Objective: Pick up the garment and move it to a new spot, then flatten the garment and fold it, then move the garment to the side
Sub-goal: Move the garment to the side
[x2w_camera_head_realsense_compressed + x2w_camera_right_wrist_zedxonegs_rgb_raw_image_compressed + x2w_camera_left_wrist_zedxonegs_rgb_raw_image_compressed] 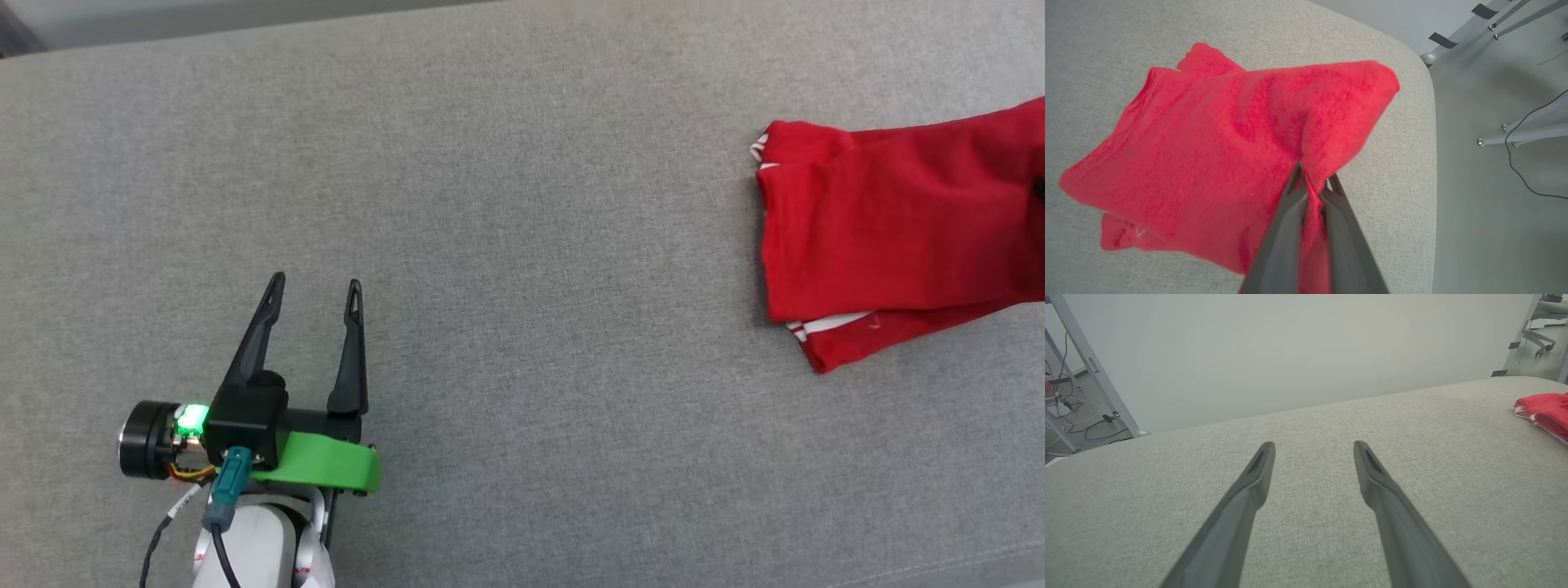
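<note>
The garment (890, 237) is lying folded at the right side of the grey fabric-covered desk (522, 163) in the head view, its red cloth running out past the picture's right edge, with thin strips of red-and-white striped trim peeking out at its left corners. The right end effector (1315, 173) is pinching a bunched ridge of the red cloth (1208, 155) between its two dark fingers, which are standing narrow with the fabric squeezed between them; part of the garment is lifting up toward the grip while the rest is resting on the desk (1106, 41) near its rounded corner. Beyond that corner, the pale floor (1486, 228) is showing metal legs (1523, 134) and a thin dark cable (1519, 171). The left end effector (317, 282) is hanging over bare desk at the lower left, well apart from the garment, its fingers spread wide and holding nothing. In the left wrist view, this end effector (1313, 444) is pointing across the desk (1167, 477) toward a plain pale wall (1290, 347), and the garment (1545, 412) is lying far off at the right edge.
</note>
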Tool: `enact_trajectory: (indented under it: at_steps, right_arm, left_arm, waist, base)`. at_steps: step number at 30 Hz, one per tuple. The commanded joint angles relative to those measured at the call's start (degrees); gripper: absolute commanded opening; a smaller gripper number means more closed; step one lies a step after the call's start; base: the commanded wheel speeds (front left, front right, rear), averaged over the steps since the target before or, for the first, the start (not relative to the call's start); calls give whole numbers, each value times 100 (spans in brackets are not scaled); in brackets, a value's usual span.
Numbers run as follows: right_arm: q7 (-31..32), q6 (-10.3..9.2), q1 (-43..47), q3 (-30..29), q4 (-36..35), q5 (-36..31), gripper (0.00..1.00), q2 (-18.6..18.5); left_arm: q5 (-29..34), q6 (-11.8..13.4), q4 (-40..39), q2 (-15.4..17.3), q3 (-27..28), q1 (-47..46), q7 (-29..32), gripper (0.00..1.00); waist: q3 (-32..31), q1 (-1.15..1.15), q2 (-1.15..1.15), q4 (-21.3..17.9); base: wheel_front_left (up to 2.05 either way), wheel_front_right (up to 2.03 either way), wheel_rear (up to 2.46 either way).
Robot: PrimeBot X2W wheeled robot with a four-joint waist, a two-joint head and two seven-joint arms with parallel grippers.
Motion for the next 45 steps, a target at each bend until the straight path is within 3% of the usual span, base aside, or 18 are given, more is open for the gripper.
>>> enact_trajectory:
  at_steps: [1, 10, 22, 23, 24, 25, 33, 39, 45]
  right_arm:
    - [-22, -4, -163, -59, 206, -70, 0, -30]
    - [-250, -4, -784, -404, 1564, -278, 0, -52]
    - [-830, -4, -1521, -636, 2836, -581, 0, 80]
    - [-894, -4, -1553, -641, 2912, -608, 15, 101]
    - [-970, -4, -1589, -643, 3008, -649, 66, 127]
    - [-1017, -4, -1612, -641, 3087, -679, 100, 153]
    - [-1759, -4, -1655, -626, 3496, -826, 100, 305]
    - [-3069, -4, -1573, -736, 3430, -919, 100, 356]
    - [-3483, -4, -1433, -1456, 2870, -1252, 100, 787]
  left_arm:
    - [63, 5, -52, 80, 25, -138, -34, 100]
    - [112, 14, -203, 271, 47, -334, -34, 100]
    - [103, 49, -315, 365, -2, -441, -34, 100]
    - [96, 56, -313, 362, -6, -439, -34, 100]
    - [86, 64, -304, 359, -6, -434, -34, 100]
    - [76, 72, -296, 357, -6, -431, -34, 100]
    - [-16, 132, -186, 275, -41, -317, -34, 100]
    - [-98, 178, -82, 185, -53, -109, -34, 100]
    - [-173, 215, -14, 117, -23, 119, -34, 100]
  waist:
    - [511, -1, 0, -282]
    - [927, -1, 0, -395]
    - [1063, -1, 0, -313]
    - [1047, -1, 0, -300]
    - [1022, -1, 0, -284]
    - [993, -1, 0, -270]
    - [590, -1, 0, -134]
    - [110, -1, 0, 10]
    - [-299, -1, 0, 155]
  base:
    - [0, 0, 0]
    - [0, 0, 0]
    - [0, 0, 0]
    - [0, 0, 0]
    - [0, 0, 0]
    - [0, 0, 0]
    - [0, 0, 0]
    - [0, 0, 0]
    - [0, 0, 0]
